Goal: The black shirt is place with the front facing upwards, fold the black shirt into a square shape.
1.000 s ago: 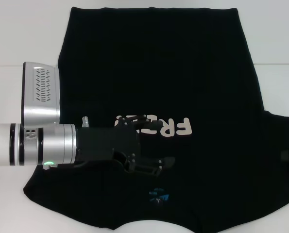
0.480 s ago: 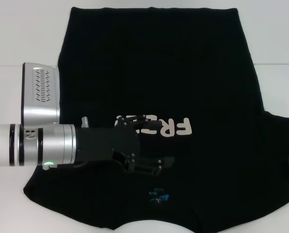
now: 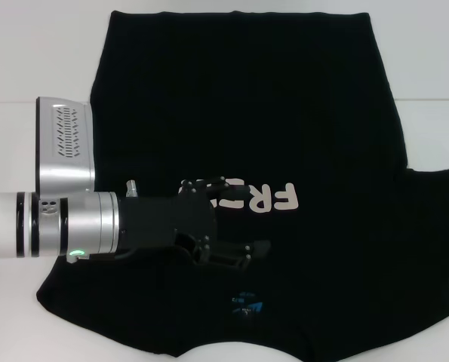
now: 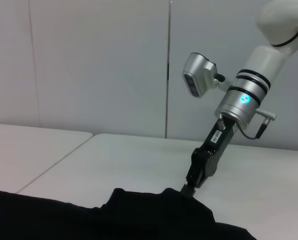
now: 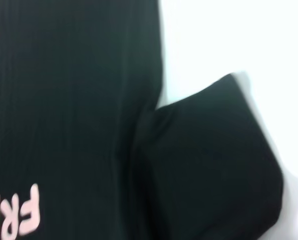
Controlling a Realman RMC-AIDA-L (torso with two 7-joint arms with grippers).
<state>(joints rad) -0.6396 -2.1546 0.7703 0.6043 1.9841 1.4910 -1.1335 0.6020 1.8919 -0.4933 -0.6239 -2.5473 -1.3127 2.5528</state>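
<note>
Fingers of the left gripper [image 3: 235, 253], hard black metal, stand wide open just above the soft, matte black shirt [image 3: 247, 113] spread flat on the white table [image 3: 428, 60], while the right gripper [image 4: 189, 189] pinches the far sleeve edge.

A: Bare white table [image 3: 28, 68] far-left and far-right of the black shirt [image 3: 247, 113], open passage there.

B: Near-left's blocked: the left gripper [image 3: 235, 253] and its arm lie across the shirt.
</note>
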